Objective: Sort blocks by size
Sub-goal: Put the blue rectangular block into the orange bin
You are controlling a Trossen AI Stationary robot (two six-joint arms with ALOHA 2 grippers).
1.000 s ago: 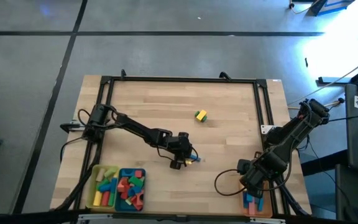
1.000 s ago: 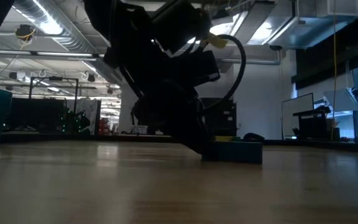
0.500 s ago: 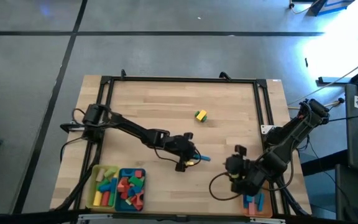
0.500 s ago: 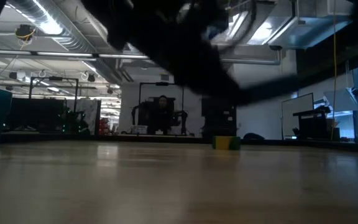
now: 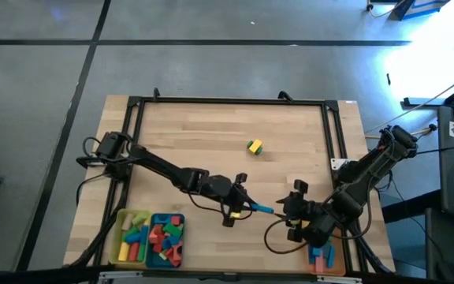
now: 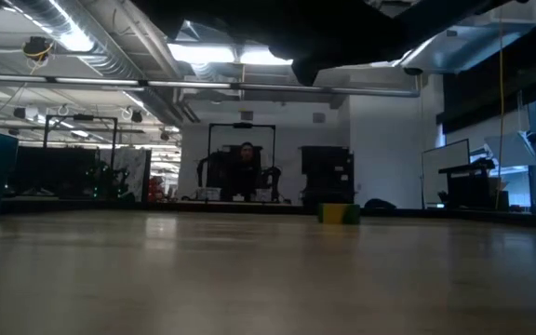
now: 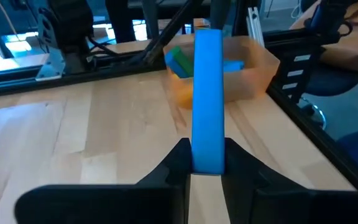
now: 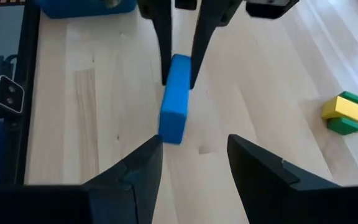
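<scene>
A long blue block (image 7: 207, 99) is pinched at one end between the fingers of the left gripper (image 5: 241, 207), which are closed tight on it; the rest of the bar sticks out free toward the right gripper (image 5: 294, 211). It is held above the wooden table (image 5: 211, 142), toward the near right part of the board. The right gripper faces it with its fingers spread apart and nothing between them, the block's free end just short of the gap.

Bare wood lies all around the two grippers. A small yellow and green block pair (image 5: 254, 146) sits alone well apart, farther back on the table. The black frame (image 5: 227, 101) runs along the table's edges. At the near right corner stands an orange tray (image 7: 253, 65) holding a few blue and green blocks. At the near left corner, a yellow tray (image 5: 120, 237) and a teal tray (image 5: 180, 217) sit side by side, filled with mixed blocks.

The bar is plain bright blue, smooth, with square corners.
</scene>
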